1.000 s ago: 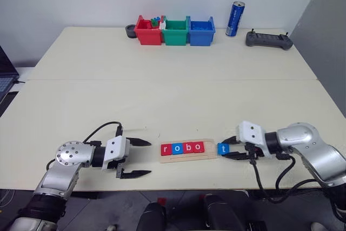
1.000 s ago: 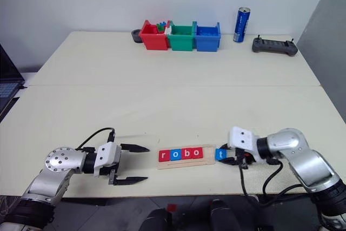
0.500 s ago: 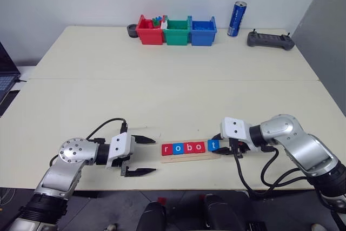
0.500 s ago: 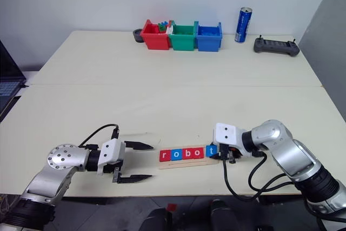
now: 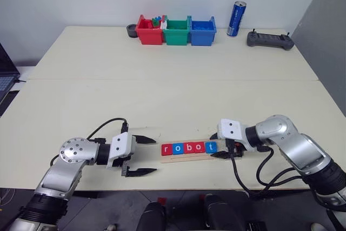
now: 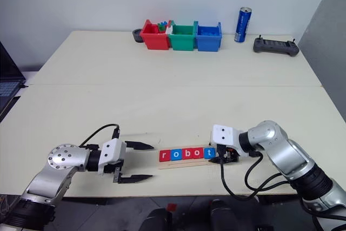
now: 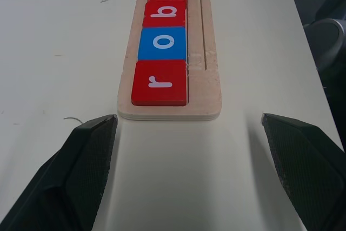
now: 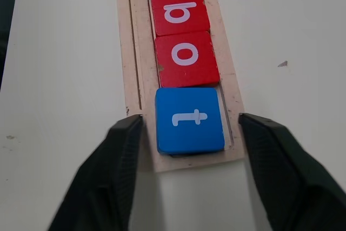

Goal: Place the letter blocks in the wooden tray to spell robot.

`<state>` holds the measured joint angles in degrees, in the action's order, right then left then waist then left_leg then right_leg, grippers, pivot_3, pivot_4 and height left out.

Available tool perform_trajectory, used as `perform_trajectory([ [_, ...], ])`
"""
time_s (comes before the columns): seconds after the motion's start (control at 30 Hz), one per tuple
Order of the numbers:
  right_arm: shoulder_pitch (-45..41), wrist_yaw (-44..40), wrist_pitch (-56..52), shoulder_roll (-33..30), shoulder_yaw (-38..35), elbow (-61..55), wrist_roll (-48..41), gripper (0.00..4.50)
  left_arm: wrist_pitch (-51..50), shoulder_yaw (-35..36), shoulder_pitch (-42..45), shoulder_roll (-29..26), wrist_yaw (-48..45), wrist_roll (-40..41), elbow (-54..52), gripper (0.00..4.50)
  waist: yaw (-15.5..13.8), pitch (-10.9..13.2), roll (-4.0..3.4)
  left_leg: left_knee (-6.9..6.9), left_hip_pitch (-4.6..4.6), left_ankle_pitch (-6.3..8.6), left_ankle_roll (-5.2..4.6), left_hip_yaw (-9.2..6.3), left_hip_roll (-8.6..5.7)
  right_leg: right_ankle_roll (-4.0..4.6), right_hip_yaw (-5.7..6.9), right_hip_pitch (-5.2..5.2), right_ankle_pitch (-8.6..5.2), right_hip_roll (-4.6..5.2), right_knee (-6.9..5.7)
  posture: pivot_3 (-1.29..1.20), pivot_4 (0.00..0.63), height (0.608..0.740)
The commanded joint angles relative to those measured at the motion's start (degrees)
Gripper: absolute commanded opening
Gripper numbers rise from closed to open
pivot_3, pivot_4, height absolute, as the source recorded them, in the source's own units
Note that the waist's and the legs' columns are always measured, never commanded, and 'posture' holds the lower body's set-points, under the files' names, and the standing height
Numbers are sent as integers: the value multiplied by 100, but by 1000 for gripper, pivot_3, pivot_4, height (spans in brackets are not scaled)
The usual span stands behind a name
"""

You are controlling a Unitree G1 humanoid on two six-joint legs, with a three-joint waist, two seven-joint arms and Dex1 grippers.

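Releasing the blue "t" block (image 8: 190,120) cleanly is the step in hand: it lies at the right end of the wooden tray (image 5: 186,157), touching the red "o" block (image 8: 186,59), so the letter blocks (image 5: 188,147) read robot near the worktop's (image 5: 173,90) front edge. The right end effector (image 8: 189,139) straddles it, fingers (image 8: 127,150) spread clear; it should back straight off without nudging. The left end effector (image 5: 141,156) hangs wide open beside the tray's left end.

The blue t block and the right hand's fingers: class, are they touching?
Apart. The right wrist view shows the blue t block on the wooden tray, with bare tray visible between it and each of the fingers.
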<state>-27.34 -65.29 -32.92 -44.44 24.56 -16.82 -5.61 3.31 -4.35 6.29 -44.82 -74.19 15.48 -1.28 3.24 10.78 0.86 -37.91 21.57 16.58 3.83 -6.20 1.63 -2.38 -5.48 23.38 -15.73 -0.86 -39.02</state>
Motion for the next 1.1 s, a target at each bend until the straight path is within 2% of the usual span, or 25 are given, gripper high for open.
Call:
perform_trajectory([
  [0.03,-120,-33,105,39,-49,-27,21,4296,121,90,-53,-16,40,31,-20,4500,0,0,0,0,0,0,0,0,0,0,0,0,0,0,0,0,150,740],
  [0.07,-132,-32,91,47,-70,-25,-2,4479,123,90,-57,-16,42,34,-21,4500,0,0,0,0,0,0,0,0,0,0,0,0,0,0,0,0,150,740],
  [0.3,-50,-11,-484,-4,-640,-597,-611,4479,121,73,-41,-8,77,28,1,4500,-1,0,0,0,1,0,0,-1,0,0,0,0,0,0,0,0,150,740],
  [0.33,-5,27,-536,-16,-698,-684,-660,4314,119,72,-42,-10,83,27,0,4500,-3,0,0,0,1,0,0,-1,0,0,0,0,0,0,0,0,150,740],
  [0.43,238,33,-617,-184,-783,-1002,-750,3570,65,65,-62,-20,129,32,-87,4500,-7,0,0,0,2,0,0,-2,0,0,1,0,0,0,0,0,150,740],
  [0.73,728,108,-444,-497,-508,-1260,-554,260,-473,58,-38,-88,277,121,-744,4500,-13,0,0,0,2,0,0,-1,-1,-5,1,0,-3,0,1,0,150,740],
  [0.77,719,106,-425,-506,-472,-1229,-527,21,-533,64,-15,-96,276,131,-786,4500,-12,0,0,0,2,0,0,-1,0,-6,1,0,-4,0,1,0,150,740],
  [1.1,377,269,-481,-315,-295,-811,-344,21,-956,105,174,-143,277,200,-1027,4500,-11,0,0,0,2,0,0,-2,0,-1,2,0,-1,-1,1,0,150,740],
])
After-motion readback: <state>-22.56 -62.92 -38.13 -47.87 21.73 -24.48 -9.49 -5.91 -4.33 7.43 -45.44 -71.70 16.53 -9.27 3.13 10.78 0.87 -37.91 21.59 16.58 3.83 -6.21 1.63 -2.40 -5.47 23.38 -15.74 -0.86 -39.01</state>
